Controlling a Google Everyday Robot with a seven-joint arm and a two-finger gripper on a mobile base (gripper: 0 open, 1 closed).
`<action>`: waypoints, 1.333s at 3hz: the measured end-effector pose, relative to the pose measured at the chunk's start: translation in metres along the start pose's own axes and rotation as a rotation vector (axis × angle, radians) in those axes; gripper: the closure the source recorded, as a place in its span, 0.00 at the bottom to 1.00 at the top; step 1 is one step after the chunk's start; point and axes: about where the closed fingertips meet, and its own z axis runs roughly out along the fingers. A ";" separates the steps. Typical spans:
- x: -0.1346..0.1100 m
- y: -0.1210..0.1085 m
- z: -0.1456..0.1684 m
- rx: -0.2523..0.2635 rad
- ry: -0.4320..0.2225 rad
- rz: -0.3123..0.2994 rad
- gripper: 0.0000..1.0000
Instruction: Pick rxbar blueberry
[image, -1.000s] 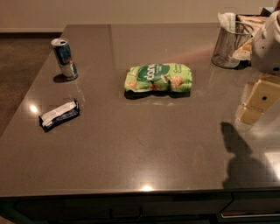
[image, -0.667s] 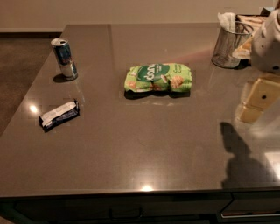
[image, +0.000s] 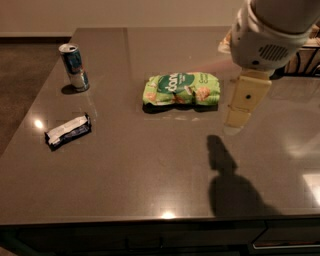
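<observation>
The rxbar blueberry (image: 68, 131) is a small flat dark bar with a white label. It lies at the left of the dark table (image: 150, 175), near the left edge. My gripper (image: 236, 120) hangs from the white arm (image: 270, 30) at the right. It is above the table, just right of the green chip bag (image: 181, 89) and far from the bar. It holds nothing that I can see.
A blue-silver can (image: 74, 67) stands upright at the back left, behind the bar. A wire holder (image: 306, 62) sits at the back right, mostly hidden by the arm. The gripper's shadow (image: 227, 175) falls on the table front right.
The arm and gripper have moved left, from the table's right edge to just beside the chip bag. The bar, can and bag have not moved.
</observation>
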 end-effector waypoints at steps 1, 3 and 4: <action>-0.057 -0.002 0.014 -0.010 -0.027 -0.106 0.00; -0.161 0.005 0.073 -0.121 -0.105 -0.280 0.00; -0.204 0.013 0.102 -0.165 -0.133 -0.353 0.00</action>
